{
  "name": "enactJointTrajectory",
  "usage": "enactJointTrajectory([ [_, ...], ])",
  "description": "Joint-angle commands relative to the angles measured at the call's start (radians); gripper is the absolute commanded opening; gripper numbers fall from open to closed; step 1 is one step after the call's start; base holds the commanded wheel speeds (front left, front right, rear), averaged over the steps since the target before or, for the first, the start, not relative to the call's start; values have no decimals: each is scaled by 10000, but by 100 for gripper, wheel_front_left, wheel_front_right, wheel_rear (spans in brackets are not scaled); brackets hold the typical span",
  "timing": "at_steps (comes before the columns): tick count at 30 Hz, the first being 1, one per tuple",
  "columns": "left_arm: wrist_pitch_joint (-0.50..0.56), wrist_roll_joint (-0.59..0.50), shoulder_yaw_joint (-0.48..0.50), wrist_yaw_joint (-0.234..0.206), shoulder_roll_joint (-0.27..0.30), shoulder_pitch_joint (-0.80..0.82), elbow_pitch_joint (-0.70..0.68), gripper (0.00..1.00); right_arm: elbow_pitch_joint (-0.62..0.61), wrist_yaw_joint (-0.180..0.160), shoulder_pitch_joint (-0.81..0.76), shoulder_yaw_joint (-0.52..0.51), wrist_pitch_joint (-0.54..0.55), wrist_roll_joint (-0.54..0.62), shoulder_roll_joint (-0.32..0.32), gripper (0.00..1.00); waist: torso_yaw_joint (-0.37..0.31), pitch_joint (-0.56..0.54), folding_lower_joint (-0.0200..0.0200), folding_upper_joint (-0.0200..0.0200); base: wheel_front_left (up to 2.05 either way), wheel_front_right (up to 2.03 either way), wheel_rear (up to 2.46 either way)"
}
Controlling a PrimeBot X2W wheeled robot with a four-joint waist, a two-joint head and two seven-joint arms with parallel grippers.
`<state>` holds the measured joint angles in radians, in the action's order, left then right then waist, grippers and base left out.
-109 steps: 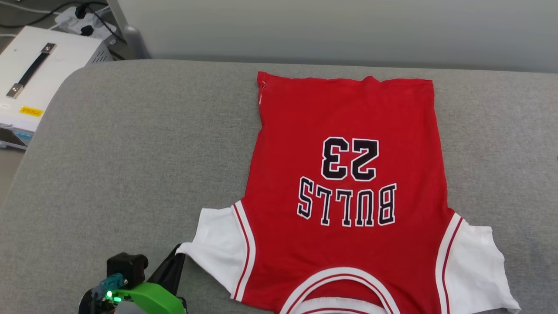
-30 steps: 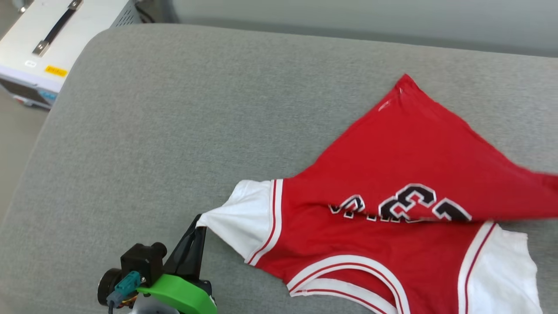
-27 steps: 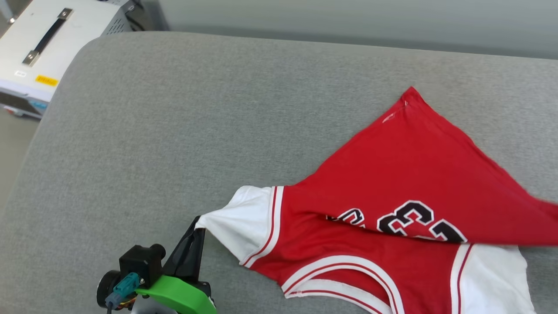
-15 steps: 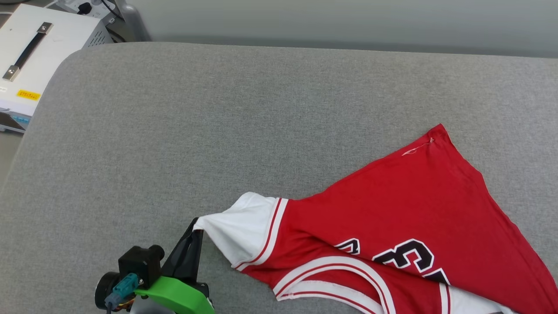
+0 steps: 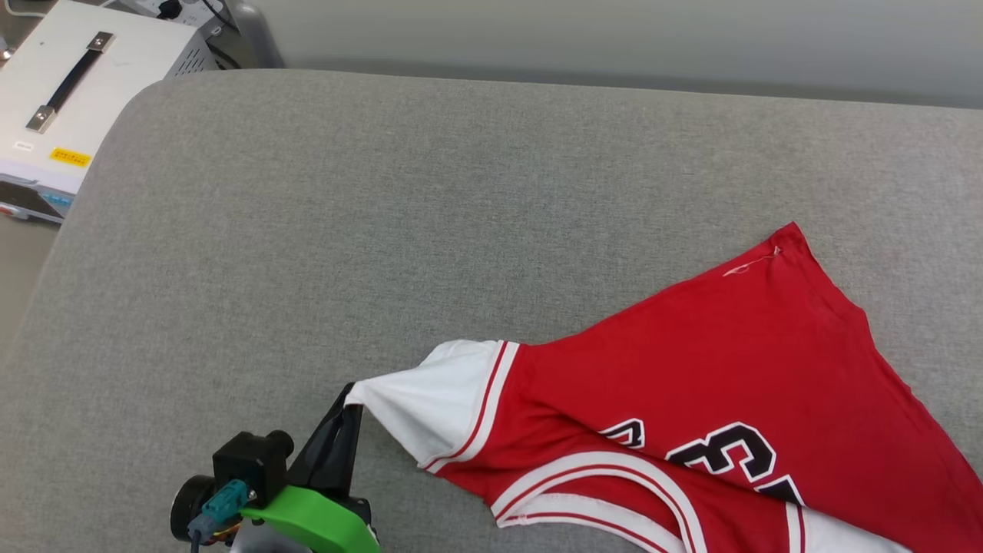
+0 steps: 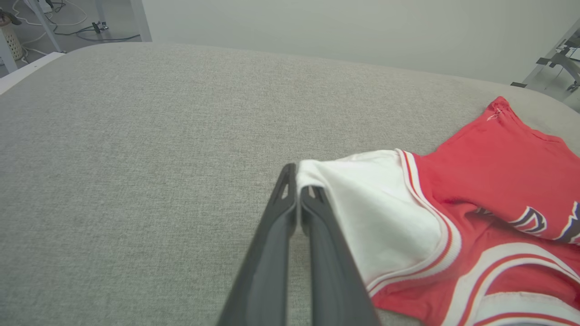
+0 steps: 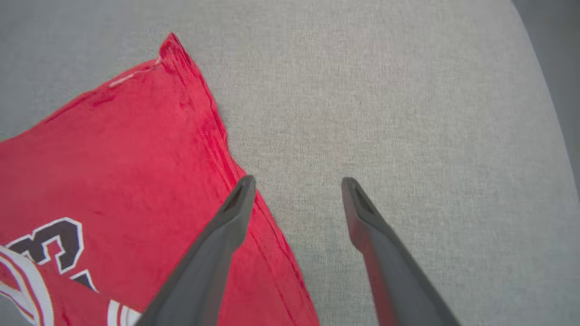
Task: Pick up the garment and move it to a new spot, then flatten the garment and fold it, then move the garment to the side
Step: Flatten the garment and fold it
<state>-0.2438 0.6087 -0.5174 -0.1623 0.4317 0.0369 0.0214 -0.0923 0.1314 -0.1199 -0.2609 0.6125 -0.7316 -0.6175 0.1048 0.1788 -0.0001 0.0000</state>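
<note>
The garment [image 5: 714, 369] is a red jersey with white sleeves and black numerals, lying partly folded over itself at the lower right of the grey surface. My left gripper [image 5: 349, 395] is shut on the tip of its white sleeve [image 5: 430, 399]; in the left wrist view the two fingers pinch that sleeve [image 6: 362, 203] at the left gripper [image 6: 297, 181]. My right gripper [image 7: 297, 183] stands open above the garment's [image 7: 113, 149] right edge, one finger over the red cloth, the other over bare grey fabric. Nothing lies between its fingers.
The grey padded surface [image 5: 345, 215] has wide free room at the left and back. A white equipment case [image 5: 69, 115] with a black handle stands off its back left corner. Cables and a metal stand sit on the floor beyond.
The right corner of the far hem of the garment has been brought over toward the right sleeve, covering part of the lettering. My right gripper has opened and let go of the cloth. The head camera has shifted.
</note>
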Motion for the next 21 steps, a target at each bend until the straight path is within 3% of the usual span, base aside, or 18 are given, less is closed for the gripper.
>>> enactJointTrajectory([
  [1,22,13,-20,42,-10,232,-20,0,-251,-7,578,83,100,67,-249,100,142,142,1,0,0,0,0],
  [10,6,-204,-290,256,-294,944,59,0,-263,-7,3786,2470,1778,457,-1225,100,825,850,1,0,0,0,0],
  [15,-27,-353,-458,412,-522,1397,169,0,885,-7,5579,3971,2899,623,-1383,100,1271,1297,1,0,0,0,0],
  [21,-81,-514,-564,567,-820,1888,220,0,2545,-7,7290,5236,3281,967,-1312,100,1704,1918,1,0,0,0,0],
])
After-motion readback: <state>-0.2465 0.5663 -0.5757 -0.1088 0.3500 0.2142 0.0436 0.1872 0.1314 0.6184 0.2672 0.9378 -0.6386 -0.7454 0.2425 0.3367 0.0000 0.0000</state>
